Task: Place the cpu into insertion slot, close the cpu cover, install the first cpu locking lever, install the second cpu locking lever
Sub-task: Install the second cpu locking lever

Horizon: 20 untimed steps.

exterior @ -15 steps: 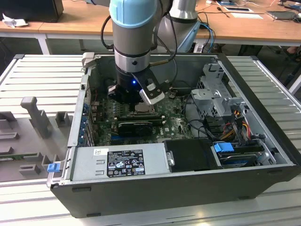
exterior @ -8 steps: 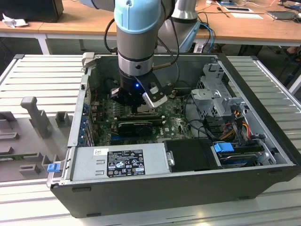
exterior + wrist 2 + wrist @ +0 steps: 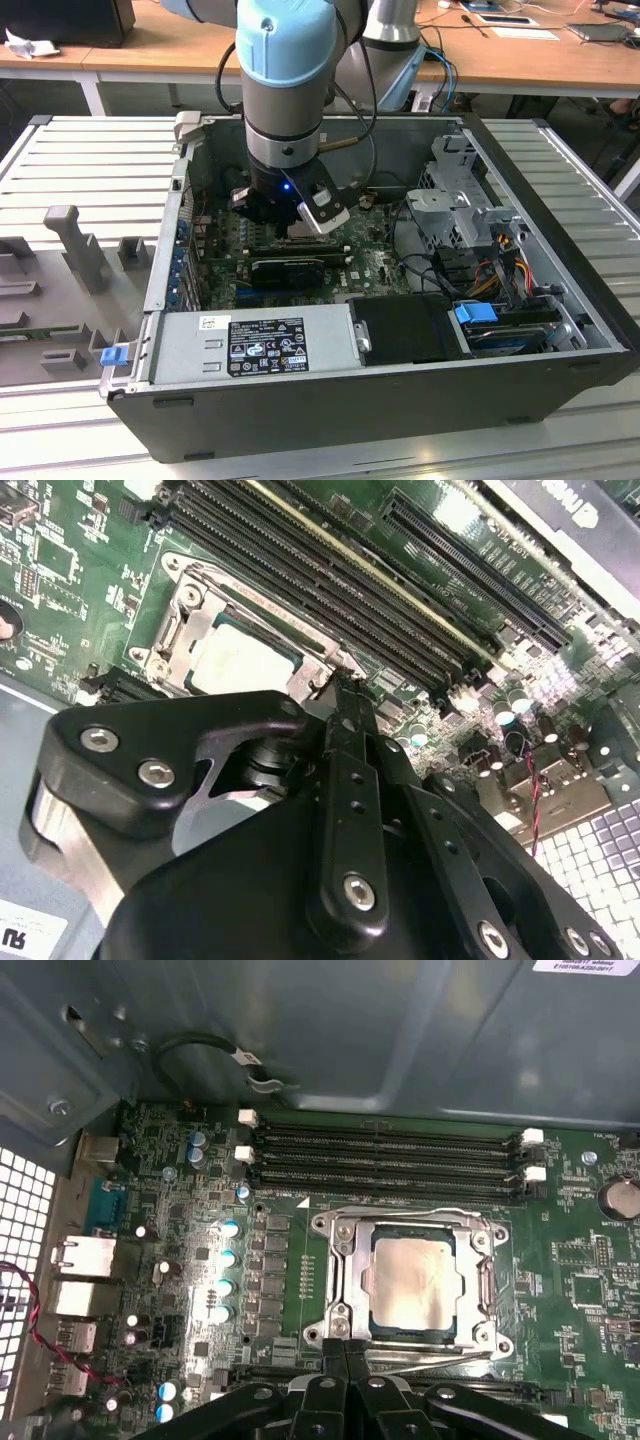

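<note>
My gripper (image 3: 345,1352) has its fingers together, nothing between them, tips at the slot (image 3: 412,1285) edge. Just beyond the tips the cpu (image 3: 412,1280) sits in the slot w/ the cover (image 3: 345,1265) down around it. Memory slots (image 3: 385,1155) lie past that, case wall (image 3: 330,1030) farthest.

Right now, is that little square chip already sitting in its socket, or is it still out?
In. The cpu lies flat inside the insertion slot, with the cpu cover framing it; both wrist views show this.
</note>
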{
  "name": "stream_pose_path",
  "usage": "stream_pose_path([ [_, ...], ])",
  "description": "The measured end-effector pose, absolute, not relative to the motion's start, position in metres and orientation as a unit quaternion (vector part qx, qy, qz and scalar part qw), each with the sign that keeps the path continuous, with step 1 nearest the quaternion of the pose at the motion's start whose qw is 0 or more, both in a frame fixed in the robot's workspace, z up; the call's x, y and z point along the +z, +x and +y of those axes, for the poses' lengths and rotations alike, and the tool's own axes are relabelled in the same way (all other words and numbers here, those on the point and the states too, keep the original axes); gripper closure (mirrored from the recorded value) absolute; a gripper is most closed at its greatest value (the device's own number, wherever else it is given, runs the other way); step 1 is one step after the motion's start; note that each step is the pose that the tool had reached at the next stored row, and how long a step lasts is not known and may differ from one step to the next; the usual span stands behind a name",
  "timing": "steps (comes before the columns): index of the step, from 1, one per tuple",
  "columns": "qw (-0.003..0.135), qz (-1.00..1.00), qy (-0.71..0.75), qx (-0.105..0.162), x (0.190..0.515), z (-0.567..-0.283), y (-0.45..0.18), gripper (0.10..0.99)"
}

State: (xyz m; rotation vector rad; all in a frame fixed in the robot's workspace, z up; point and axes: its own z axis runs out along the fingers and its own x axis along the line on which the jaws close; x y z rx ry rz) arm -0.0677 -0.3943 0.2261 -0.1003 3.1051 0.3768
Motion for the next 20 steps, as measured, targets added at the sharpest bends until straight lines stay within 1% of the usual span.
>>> stream_pose_path([
  [7, 0.006, 0.992, -0.032, 0.124, 0.221, -0.395, -0.068, 0.980],
  [11, 0.006, 0.991, -0.032, 0.127, 0.219, -0.402, -0.069, 0.980],
  [18, 0.007, 0.989, -0.032, 0.142, 0.217, -0.405, -0.075, 0.980],
  [20, 0.007, 0.989, -0.032, 0.142, 0.213, -0.405, -0.076, 0.980],
])
